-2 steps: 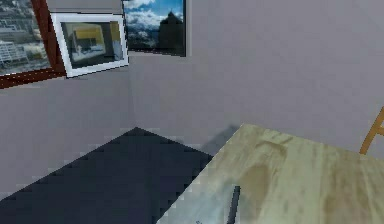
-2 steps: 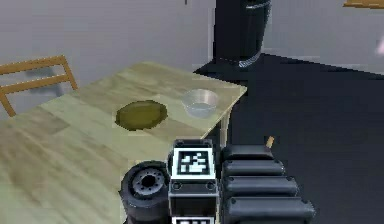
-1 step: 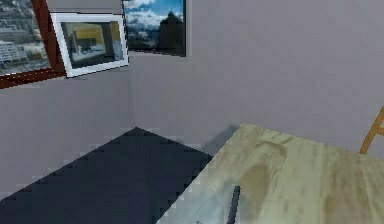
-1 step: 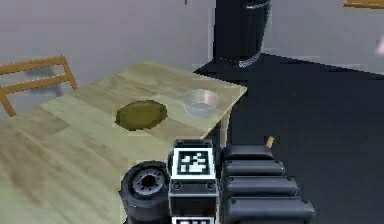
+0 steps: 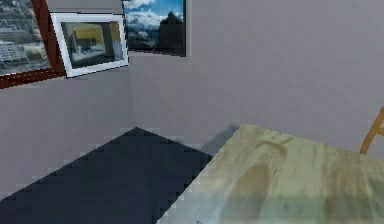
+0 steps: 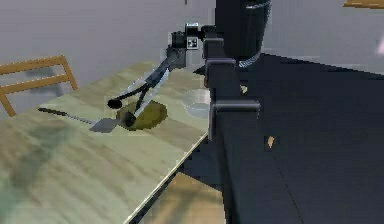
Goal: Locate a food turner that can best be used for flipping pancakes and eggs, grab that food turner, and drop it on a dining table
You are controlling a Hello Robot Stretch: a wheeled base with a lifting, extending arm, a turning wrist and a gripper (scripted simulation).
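Turner (image 6: 100,124) lies on the counter (image 6: 60,170): thin dark handle, flat grey head. Can't tell if the jaws near it hold anything.

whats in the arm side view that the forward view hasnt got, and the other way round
Arm side view: the arm reaching out, with the gripper near a flat-bladed food turner and an olive-brown lump, both lying on the table. I cannot tell whether the gripper holds anything.
Forward view: a white-framed picture, a red-framed window and a dark-framed landscape picture on the grey walls.
Shared: the pale wooden table, a wooden chair and the dark floor.
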